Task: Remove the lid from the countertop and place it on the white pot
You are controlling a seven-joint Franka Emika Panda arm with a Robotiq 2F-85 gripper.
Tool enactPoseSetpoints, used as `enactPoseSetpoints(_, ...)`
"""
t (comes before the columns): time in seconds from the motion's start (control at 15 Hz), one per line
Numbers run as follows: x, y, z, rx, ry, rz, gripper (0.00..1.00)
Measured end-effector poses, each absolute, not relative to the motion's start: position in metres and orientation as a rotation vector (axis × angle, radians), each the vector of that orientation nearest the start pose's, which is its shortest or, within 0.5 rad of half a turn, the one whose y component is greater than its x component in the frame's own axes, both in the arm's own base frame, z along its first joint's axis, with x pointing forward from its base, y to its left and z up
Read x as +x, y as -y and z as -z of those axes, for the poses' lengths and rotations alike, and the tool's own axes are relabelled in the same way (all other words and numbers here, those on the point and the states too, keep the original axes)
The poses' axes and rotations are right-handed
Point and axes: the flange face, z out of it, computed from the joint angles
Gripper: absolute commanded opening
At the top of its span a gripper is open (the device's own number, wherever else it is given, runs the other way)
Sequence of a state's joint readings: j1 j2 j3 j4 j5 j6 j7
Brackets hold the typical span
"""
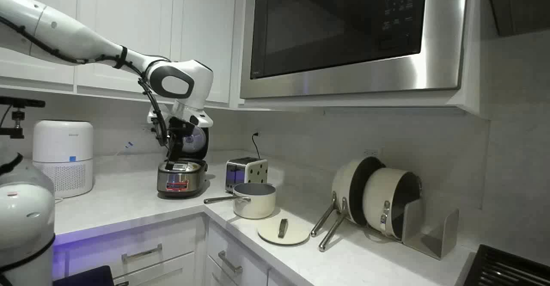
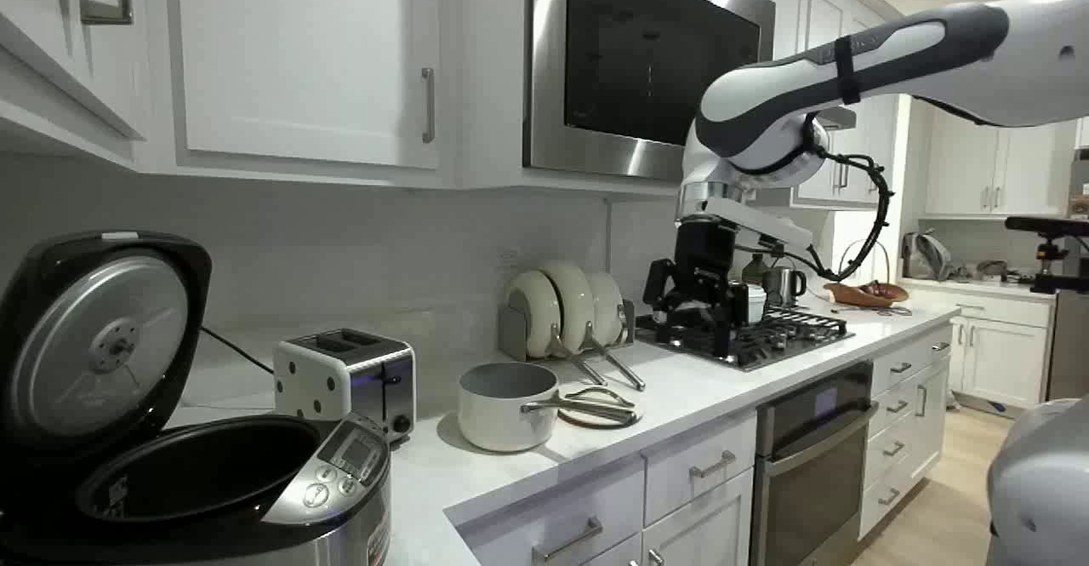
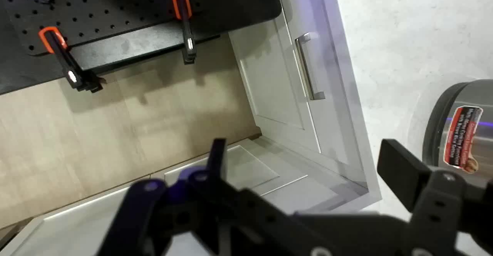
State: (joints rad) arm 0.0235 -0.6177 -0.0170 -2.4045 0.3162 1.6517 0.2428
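Observation:
The lid [image 1: 267, 232] is a flat cream disc with a dark metal handle. It lies on the countertop [image 1: 129, 204] beside the white pot [image 1: 260, 206]. The pot stands upright and uncovered, with a long metal handle. In an exterior view the pot [image 2: 502, 417] stands in front of part of the lid [image 2: 631, 406], and its handle crosses the lid. My gripper [image 1: 172, 159] is in the air, apart from both, and overlaps the stovetop in that view. It also shows above the counter [image 2: 693, 332]. In the wrist view its fingers [image 3: 304, 148] are wide apart with nothing between them. Lid and pot are outside the wrist view.
An open rice cooker [image 1: 182, 182] and a dotted toaster [image 1: 253, 172] stand near the pot. Pans [image 1: 382, 200] with protruding handles stand in a rack [image 1: 449, 234]. A microwave [image 1: 356, 77] hangs above. A white air purifier [image 1: 64, 165] stands at the back. Drawers [image 3: 308, 67] lie below the counter edge.

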Motion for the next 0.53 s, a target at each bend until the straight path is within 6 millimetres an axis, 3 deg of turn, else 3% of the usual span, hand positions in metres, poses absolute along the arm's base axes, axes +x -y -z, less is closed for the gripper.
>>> enactPoseSetpoints(0.27, 0.353, -0.029, -0.522, -2.806, -0.406, -0.241, 1.00)
enactPoseSetpoints(0.53, 0.371, -0.005, -0.506, -2.858, -0.423, -0.219, 1.00)
